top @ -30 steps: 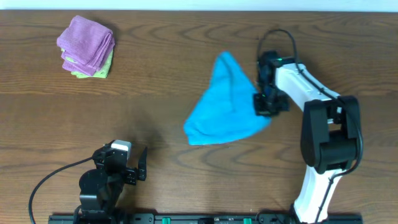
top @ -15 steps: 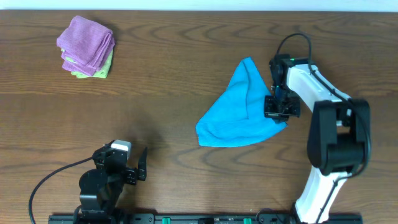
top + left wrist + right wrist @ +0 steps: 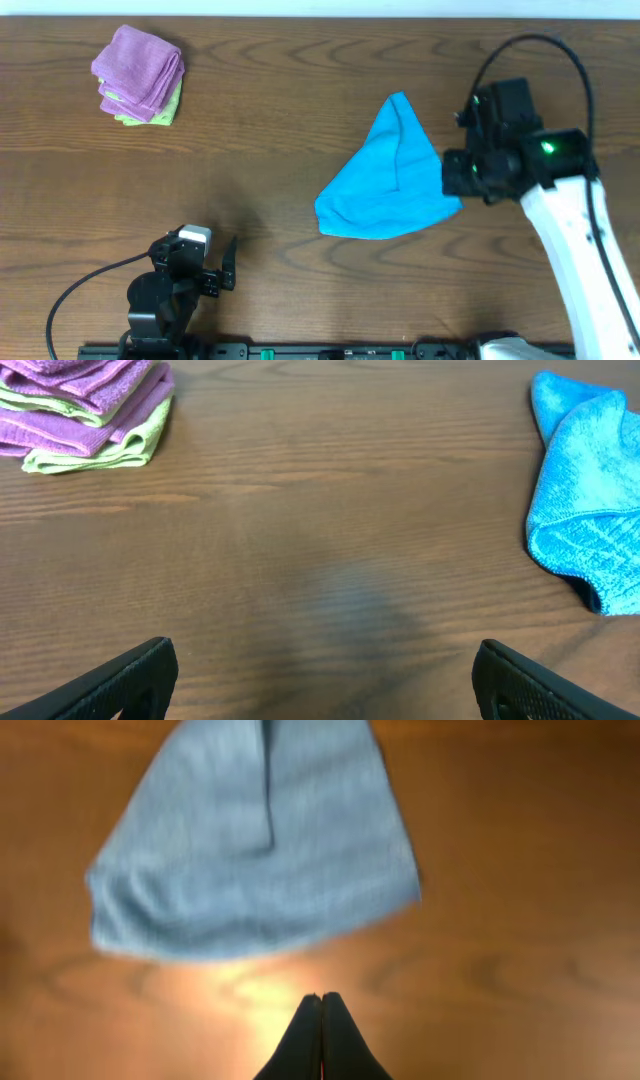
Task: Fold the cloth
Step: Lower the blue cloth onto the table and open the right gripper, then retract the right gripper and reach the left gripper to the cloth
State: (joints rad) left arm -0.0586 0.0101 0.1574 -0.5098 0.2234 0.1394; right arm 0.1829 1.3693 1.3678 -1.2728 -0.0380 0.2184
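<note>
The blue cloth [image 3: 385, 178] lies loosely doubled into a rough triangle on the wooden table [image 3: 300, 120], right of centre. Its narrow end points to the far edge and 1 fold line runs down from that end. The right gripper [image 3: 322, 1008] has its 2 fingers pressed together with nothing between them. In the blurred right wrist view they sit over bare wood, just clear of the cloth's wide edge. From overhead the right arm [image 3: 560, 230] covers the spot beside the cloth's right corner, and a green light [image 3: 547, 148] glows on it. The left gripper [image 3: 325, 672] is spread wide and empty near the front edge, well apart from the cloth. At the far left corner sits a stack of folded cloths [image 3: 140, 75], purple over green.
</note>
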